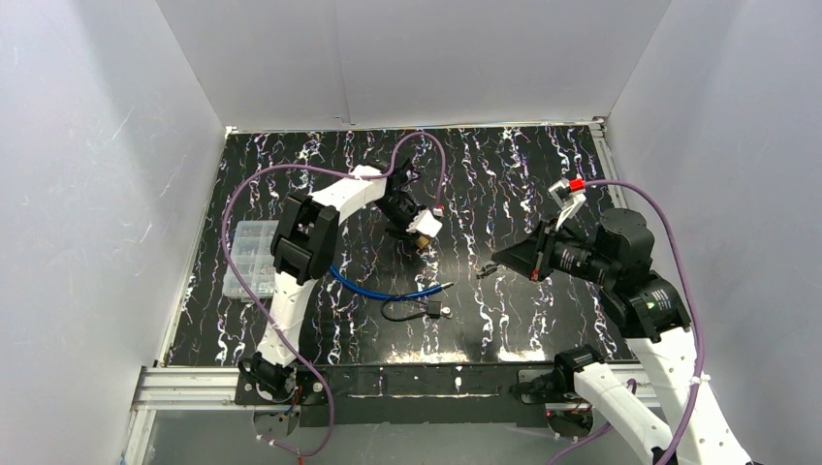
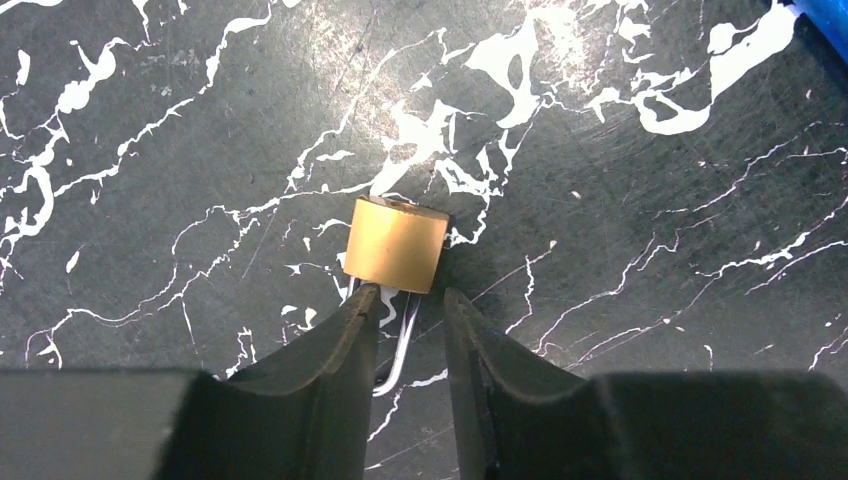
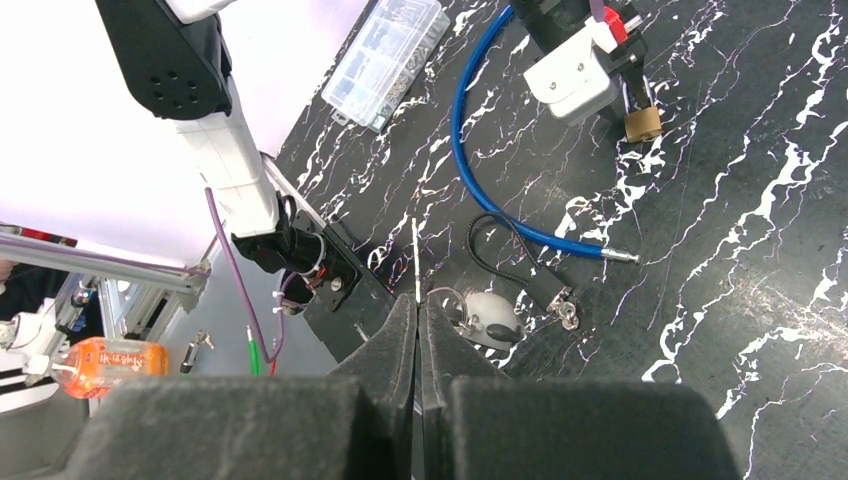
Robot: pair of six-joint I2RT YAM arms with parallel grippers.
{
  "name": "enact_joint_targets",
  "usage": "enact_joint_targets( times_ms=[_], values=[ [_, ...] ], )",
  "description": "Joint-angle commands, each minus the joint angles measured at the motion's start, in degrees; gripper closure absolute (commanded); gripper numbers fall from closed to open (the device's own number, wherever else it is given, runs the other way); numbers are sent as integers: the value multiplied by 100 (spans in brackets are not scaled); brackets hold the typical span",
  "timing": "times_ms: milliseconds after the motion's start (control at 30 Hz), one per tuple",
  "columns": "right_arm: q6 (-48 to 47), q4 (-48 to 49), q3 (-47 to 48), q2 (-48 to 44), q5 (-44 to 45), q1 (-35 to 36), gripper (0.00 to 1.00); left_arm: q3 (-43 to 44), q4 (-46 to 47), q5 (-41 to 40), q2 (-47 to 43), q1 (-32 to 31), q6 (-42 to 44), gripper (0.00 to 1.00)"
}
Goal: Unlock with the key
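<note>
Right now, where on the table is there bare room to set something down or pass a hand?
Free: the far right of the table between back edge and right gripper, and the far left corner beyond the parts box. Crowded: the centre, where padlock, blue cable and black cable lock cluster by the left arm.

Padlock (image 2: pixel 396 243): shackle was partly hidden behind left gripper (image 2: pixel 408 296). Blue cable (image 2: pixel 826 14): cropped at corner. Right gripper (image 3: pixel 417 308): pinched thin blade (image 3: pixel 415 258), possibly key, indistinct.

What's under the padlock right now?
Only the black marbled table shows around the brass padlock. Its shackle runs back between the left end effector's open fingers. The spot directly beneath the body is covered.
</note>
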Motion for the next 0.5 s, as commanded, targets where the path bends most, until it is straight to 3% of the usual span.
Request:
enact_joint_targets(
  times_ms=[0, 167, 267, 400, 467],
  values=[
    [21, 368, -6, -6, -134, -61, 99, 91, -343, -177, 103, -25, 70, 74],
    [23, 382, -28, -7, -151, -96, 99, -193, -511, -214, -24, -60, 278, 85],
    [63, 429, -62, 5, -180, -118, 99, -401, -754, -211, -132, -74, 508, 99],
    [97, 456, -85, 24, -236, -164, 99, -571, -819, -64, -342, -78, 527, 100],
    [116, 469, -93, 37, -281, -180, 99, -806, -299, 122, -666, -78, 340, 100]
  ],
)
